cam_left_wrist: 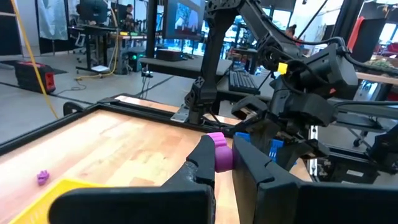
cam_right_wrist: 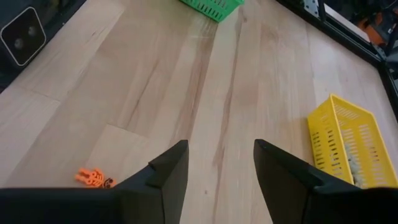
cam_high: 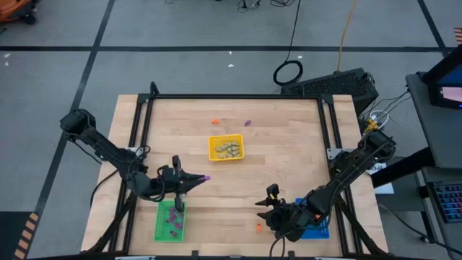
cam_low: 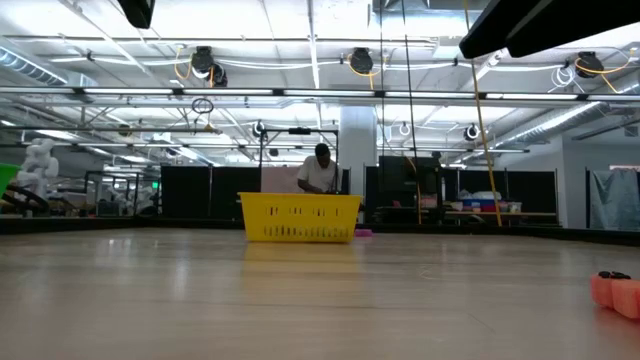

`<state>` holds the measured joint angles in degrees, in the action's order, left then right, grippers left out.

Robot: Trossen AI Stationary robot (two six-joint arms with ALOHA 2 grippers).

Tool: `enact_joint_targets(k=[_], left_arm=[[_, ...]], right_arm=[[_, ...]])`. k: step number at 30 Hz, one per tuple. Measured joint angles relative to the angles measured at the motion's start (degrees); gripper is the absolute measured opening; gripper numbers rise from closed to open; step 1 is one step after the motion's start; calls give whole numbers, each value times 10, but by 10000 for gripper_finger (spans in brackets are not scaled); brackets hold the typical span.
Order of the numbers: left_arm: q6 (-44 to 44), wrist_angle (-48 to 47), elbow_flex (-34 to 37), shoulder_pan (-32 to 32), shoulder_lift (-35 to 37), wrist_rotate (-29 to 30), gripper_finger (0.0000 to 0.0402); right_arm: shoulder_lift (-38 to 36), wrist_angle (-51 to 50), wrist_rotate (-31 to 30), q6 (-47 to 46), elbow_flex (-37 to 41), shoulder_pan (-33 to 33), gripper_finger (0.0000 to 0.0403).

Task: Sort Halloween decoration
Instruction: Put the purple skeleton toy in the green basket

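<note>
My left gripper [cam_high: 200, 178] hangs level above the table beyond the green tray [cam_high: 170, 221], shut on a purple trinket [cam_left_wrist: 219, 152]. The green tray holds several purple trinkets. The yellow tray [cam_high: 226, 148] at the table's middle holds pale beige-grey ones. My right gripper [cam_right_wrist: 217, 158] stands open, tilted down over the near right of the table, nothing between its fingers. An orange trinket [cam_right_wrist: 94, 178] lies on the wood just beside it. Another orange trinket [cam_high: 215, 120] and a purple one [cam_high: 247, 123] lie beyond the yellow tray. My left gripper pinches the purple trinket's sides [cam_left_wrist: 215, 159] between its two fingertips [cam_left_wrist: 202, 155]. The fingers come level, pointing toward the table's right side. The trinket sticks out past the fingertips and is lifted clear of the table.
A blue tray [cam_high: 319, 230] sits at the near right, partly under my right arm. A black frame rail [cam_high: 231, 97] runs around the table. Bare wood lies between the green and yellow trays. A person shows in the room behind, in the low view.
</note>
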<state>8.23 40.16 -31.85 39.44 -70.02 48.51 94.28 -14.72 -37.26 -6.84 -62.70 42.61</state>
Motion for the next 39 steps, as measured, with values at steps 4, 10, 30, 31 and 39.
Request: enact_joint_targets(k=[4,10,30,31,39], left_arm=[[2,0,0,0,0,0,18],[-15,0,0,0,0,-1,18],[-506,-19,0,0,14,-80,46],[-522,-25,0,0,14,-80,48],[-552,-87,0,0,14,-80,51]], right_arm=[[0,1,0,0,0,0,166],[0,1,-1,0,0,-1,166],[0,0,0,0,0,-1,166],[0,0,0,0,0,-1,166],[0,0,0,0,0,-1,166]])
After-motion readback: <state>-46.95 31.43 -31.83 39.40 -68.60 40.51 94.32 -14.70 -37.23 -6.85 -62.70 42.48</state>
